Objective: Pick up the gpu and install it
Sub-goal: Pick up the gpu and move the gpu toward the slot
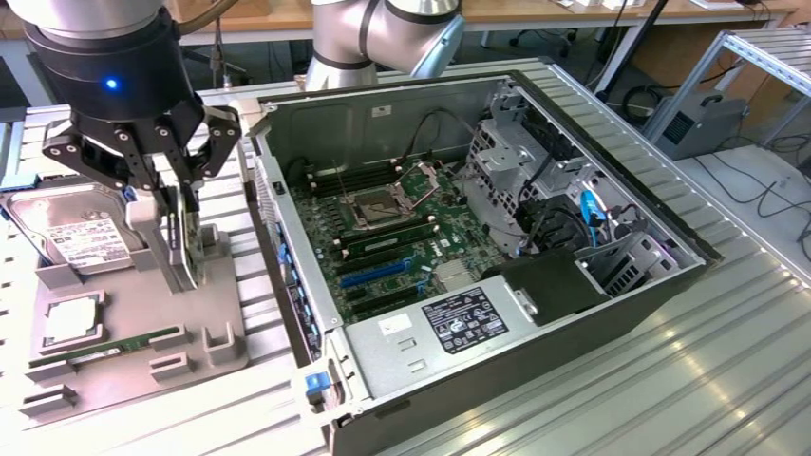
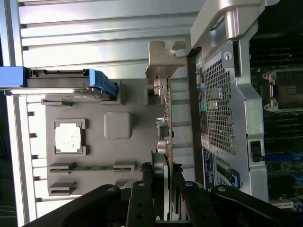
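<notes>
Gripper (image 1: 175, 228) at upper left of the exterior view, pointing down over the grey parts tray (image 1: 127, 385). Its fingers sit either side of the gpu (image 1: 193, 256) and look pressed onto it: judged a pinch on the card, not spread jaws.

Gpu position: on edge, upright, lower end at its holder on the tray, just beside the outer wall of the computer case (image 1: 507, 313). Wrist view gives the card (image 2: 166, 123) edge-on, silver end bracket (image 2: 161, 64) at the end away from the gripper (image 2: 163, 177).

Progress (judgement):
- grasp made, or as good as made
- card not yet clear of the tray
- install not done; blue expansion slots (image 1: 374, 275) on the motherboard (image 1: 393, 237) look unoccupied
- early stage overall

Other parts on the tray, untouched: hard drive (image 1: 70, 228), processor (image 1: 70, 318), memory stick (image 1: 108, 347)

Hard to make out:
- whether the card's lower edge rests in the holder or is just lifted; fingers and holder cover the spot
- actual pad contact; dark fingers merge with the dark card
- upper arm cut off at the frame's top edge
- the case wall hides the near ends of the slots
</notes>
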Robot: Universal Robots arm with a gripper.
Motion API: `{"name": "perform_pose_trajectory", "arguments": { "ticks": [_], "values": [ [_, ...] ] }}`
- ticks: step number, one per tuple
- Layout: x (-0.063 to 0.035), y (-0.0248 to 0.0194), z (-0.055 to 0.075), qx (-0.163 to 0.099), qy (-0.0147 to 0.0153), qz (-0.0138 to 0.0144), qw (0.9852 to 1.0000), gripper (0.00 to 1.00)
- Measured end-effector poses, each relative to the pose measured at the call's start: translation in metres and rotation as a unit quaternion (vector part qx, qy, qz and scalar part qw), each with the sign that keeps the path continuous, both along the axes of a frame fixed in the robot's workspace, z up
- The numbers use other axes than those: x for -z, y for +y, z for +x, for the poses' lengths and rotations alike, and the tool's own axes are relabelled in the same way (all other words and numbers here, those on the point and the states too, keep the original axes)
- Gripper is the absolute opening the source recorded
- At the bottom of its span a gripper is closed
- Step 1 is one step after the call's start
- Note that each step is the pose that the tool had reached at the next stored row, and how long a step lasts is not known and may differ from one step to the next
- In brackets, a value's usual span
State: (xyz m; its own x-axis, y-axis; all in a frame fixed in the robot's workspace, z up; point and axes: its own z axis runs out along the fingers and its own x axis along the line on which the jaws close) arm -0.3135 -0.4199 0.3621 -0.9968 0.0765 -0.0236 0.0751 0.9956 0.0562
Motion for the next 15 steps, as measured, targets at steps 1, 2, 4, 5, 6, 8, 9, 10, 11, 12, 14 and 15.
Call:
{"name": "perform_pose_trajectory", "arguments": {
  "ticks": [1, 2, 4, 5, 6, 8, 9, 10, 11, 12, 14, 15],
  "values": [
    [-0.0002, 0.0, 0.0, 0.0, 0.0, 0.0, 1.0, 0.27],
    [-0.001, 0.0, 0.0, 0.0, 0.0, 0.0, 1.0, 0.27],
    [-0.0017, 0.0, 0.0, 0.0, 0.0, 0.0, 1.0, 0.27],
    [-0.0018, 0.0, 0.0, 0.0, 0.0, 0.0, 1.0, 0.27],
    [-0.002, 0.0, 0.0, 0.0, 0.0, 0.0, 1.0, 0.27],
    [-0.0034, 0.0, 0.0, 0.0, 0.0001, -0.0001, 1.0, 0.27],
    [-0.0037, 0.0, 0.0, 0.0, 0.0001, -0.0001, 1.0, 0.27],
    [-0.004, 0.0, 0.0, 0.0, 0.0, 0.0, 1.0, 0.27],
    [-0.0045, 0.0, 0.0, 0.0, 0.0, 0.0, 1.0, 0.27],
    [-0.0048, 0.0, 0.0, 0.0, 0.0, 0.0, 1.0, 0.27],
    [-0.0052, 0.0, 0.0, 0.0, 0.0, 0.0, 1.0, 0.27],
    [-0.0055, 0.0, 0.0, 0.0, 0.0, 0.0, 1.0, 0.27]
  ]
}}
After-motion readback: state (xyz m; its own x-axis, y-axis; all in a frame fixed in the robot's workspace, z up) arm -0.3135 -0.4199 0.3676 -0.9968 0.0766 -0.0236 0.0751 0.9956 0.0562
